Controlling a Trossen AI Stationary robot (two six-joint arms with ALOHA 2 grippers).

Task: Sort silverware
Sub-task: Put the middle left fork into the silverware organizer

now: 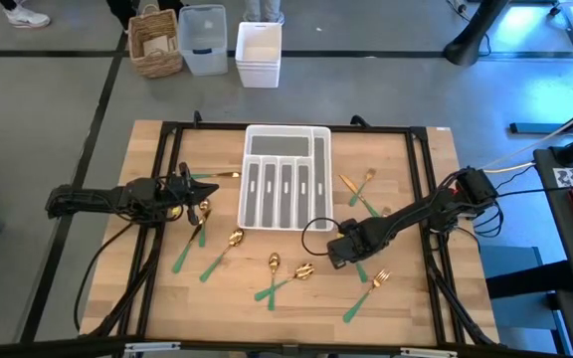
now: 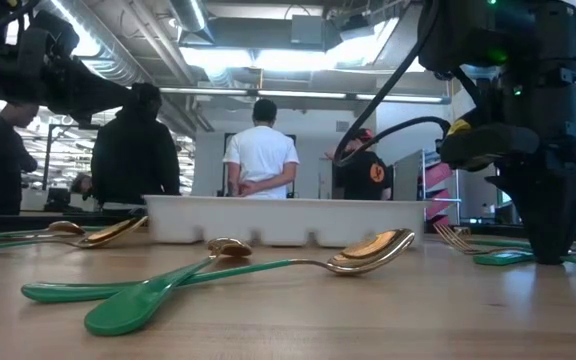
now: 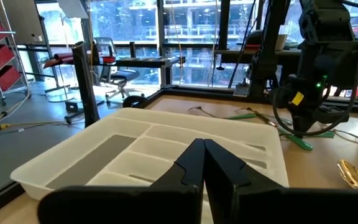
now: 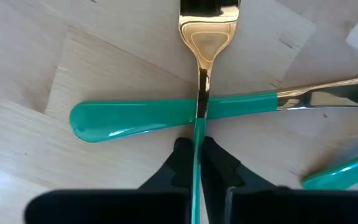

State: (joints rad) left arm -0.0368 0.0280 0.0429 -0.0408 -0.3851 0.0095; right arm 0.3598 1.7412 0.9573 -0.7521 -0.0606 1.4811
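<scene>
- The right gripper (image 4: pixel 194 155) is down at the table beside the tray (image 1: pixel 321 139), on the side away from the left arm. Its jaws are nearly closed on the thin green handle of a fork (image 4: pixel 199 93), which runs straight out from between the fingertips to its gold head.
- That fork lies across a second piece (image 4: pixel 166 118), whose broad green handle passes crosswise under it just ahead of the jaws. A third green handle (image 4: pixel 340 173) shows off to one side, apart from the fingertips.
- To do this step well, I judge the grip should be firm before any lift: the handle is slim and smooth, and could pivot or slip between the pads.
- Lift straight up, so the crossed piece beneath is not dragged or flicked. Whether the fingertips also touch it cannot be told.
- Keep the fork level on the way to the tray, then line it up lengthwise with a slot before letting go.
- The left gripper (image 3: pixel 202 168) waits with jaws fully closed and empty, just short of the tray's near wall, which lies ahead of its fingertips.
- The rest of the silverware lies scattered on the table (image 1: pixel 416 308) around the tray, on both sides and below it in the high view. No piece can be made out inside the tray.
</scene>
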